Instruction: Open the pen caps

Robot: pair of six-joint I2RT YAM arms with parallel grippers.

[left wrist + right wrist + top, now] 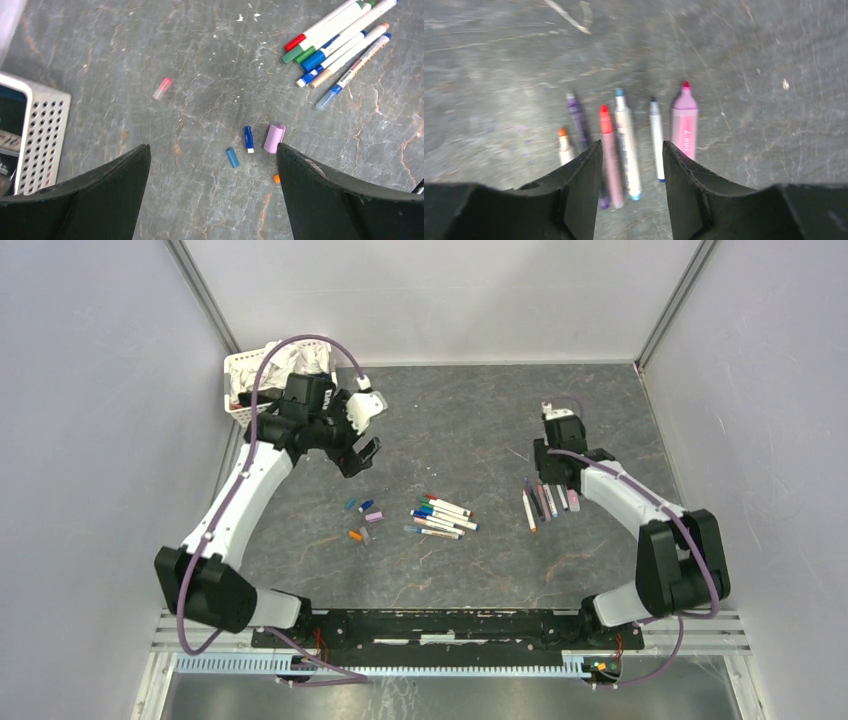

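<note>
From my end: the left gripper (212, 147) hangs w/ jaws at full spread, nothing in them, above the grey stone-pattern table (125, 45). The right gripper (633, 144) shows a narrower gap, also holding nothing. It sits right over the row of uncapped pens (626, 135).

Where the work is: loose stubby plastic pen caps (374, 516) lie left of centre. They are a lilac plastic cap (274, 138), a dark blue cap (248, 138), a lighter blue cap (232, 157), an orange cap (276, 178) half hidden by my finger, and a translucent pink cap (162, 88) apart from the rest. Caps not yet pulled sit on the bundle of white-barrelled pens (440, 515) mid table.

Risks, as I judge them:
- The bundle's pens touch each other, so a pinch on one prob. drags its neighbours or grabs two.
- Loose caps look round + light, so a low pass by the left fingers could send them rolling.
- R side: a dip would knock the uncapped row and smear the exposed tips.

Orientation:
- In the top view the bundle's long axes run approx. left-right, tilting slightly down to the right. Capped ends point left, toward the loose caps.
- Loose caps lie flat. The lilac + dark blue ones have their long axis approx. straight away from the wrist cam, and the lighter blue is a bit skewed.
- Which end of each is open, can't tell.
</note>
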